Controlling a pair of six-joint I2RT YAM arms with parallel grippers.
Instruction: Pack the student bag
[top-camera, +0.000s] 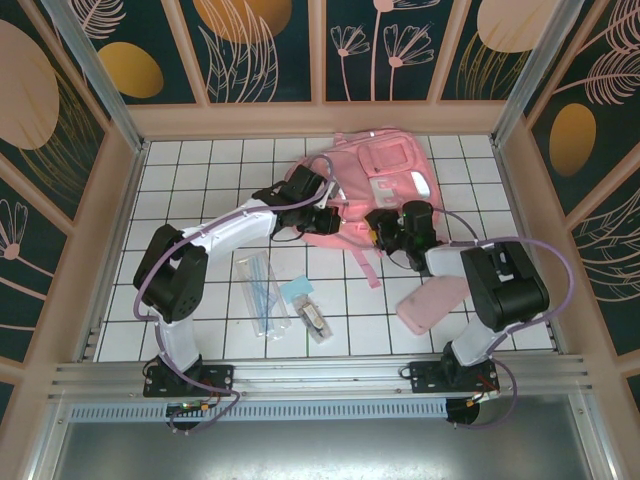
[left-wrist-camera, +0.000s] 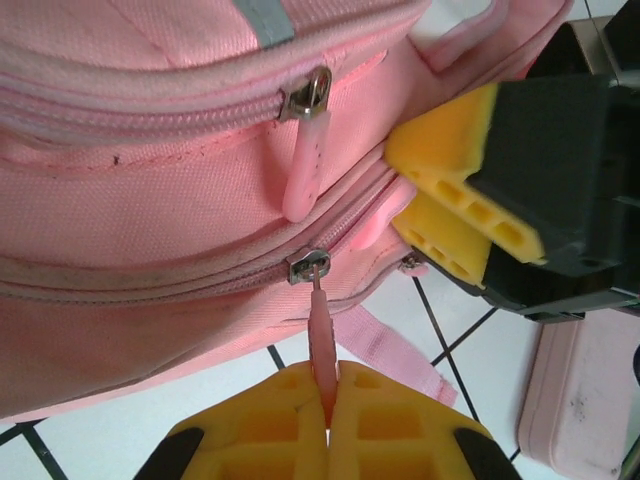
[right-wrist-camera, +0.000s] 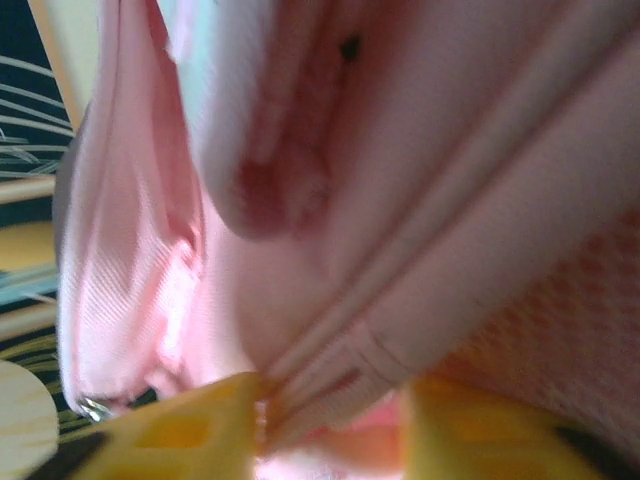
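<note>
The student bag (top-camera: 385, 175), a large pink fabric backpack with white reflective stripes, lies on its side straight ahead of both my grippers, at the far middle of the white tiled table (top-camera: 200, 200). My left gripper (left-wrist-camera: 325, 425) has its yellow fingers pressed together on the slim pink rubber zipper pull (left-wrist-camera: 320, 340) of the lower zip, which runs just above my fingertips. A second pink zipper pull (left-wrist-camera: 303, 170) hangs loose from the upper zip, farther up the bag from those fingers. My right gripper (left-wrist-camera: 400, 205) meets the bag just to the right of my left one, its yellow fingers closing on a pink piped edge of the fabric; in my right wrist view that seam runs between the two fingers (right-wrist-camera: 180, 435). Behind my right fingers, nearer my base, lies a flat pale pink pouch (top-camera: 432, 303). Back from my left fingers, towards the near edge, rest a clear plastic packet of pens (top-camera: 262, 292) and a small blue card (top-camera: 299, 289).
</note>
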